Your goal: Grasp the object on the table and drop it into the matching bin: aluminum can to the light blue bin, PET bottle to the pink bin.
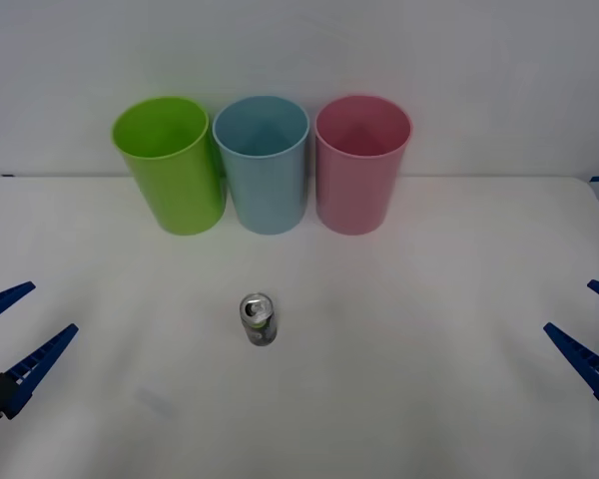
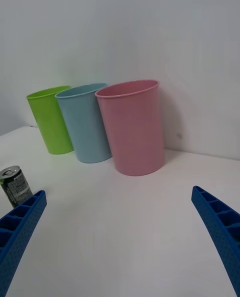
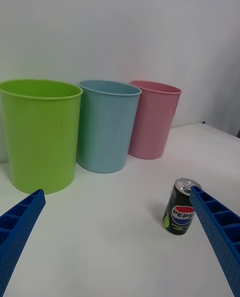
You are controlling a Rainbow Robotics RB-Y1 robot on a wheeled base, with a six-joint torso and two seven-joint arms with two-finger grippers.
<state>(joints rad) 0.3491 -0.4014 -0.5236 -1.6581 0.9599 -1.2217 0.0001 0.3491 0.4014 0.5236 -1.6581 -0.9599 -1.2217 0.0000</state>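
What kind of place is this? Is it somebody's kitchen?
Probably not a kitchen. It looks like a robot test bench: a plain white table against a bare wall, three plastic bins in a row, lime green, light blue and pink, and one small can waiting to be sorted.

A lime green bin [image 1: 170,165] stands upright at the far side of the table [image 1: 429,299], first in a row of three and touching its neighbour. It lies well ahead of the left end effector [image 1: 10,344] and far across from the right end effector [image 1: 594,334]. A plain white wall [image 1: 479,60] rises behind it.
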